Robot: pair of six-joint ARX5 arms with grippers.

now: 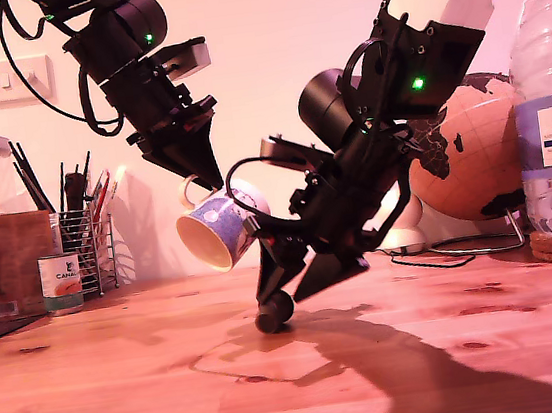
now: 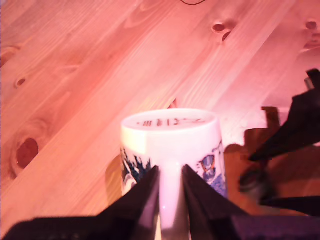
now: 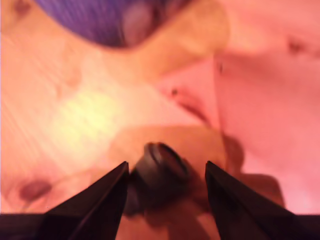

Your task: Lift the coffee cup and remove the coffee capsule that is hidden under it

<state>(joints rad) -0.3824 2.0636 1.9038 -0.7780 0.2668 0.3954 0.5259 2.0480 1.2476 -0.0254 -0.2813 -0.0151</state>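
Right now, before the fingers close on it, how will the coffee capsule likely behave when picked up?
The coffee capsule looks small, so probably light. It seems to lie on its side on the table, so it may roll if one of the fingers of my second gripper touches first. Its rounded wall may slip.

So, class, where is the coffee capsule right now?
In the exterior view, the coffee capsule sits near centre on the wooden table, between the fingertips of my second gripper, just below the raised coffee cup.
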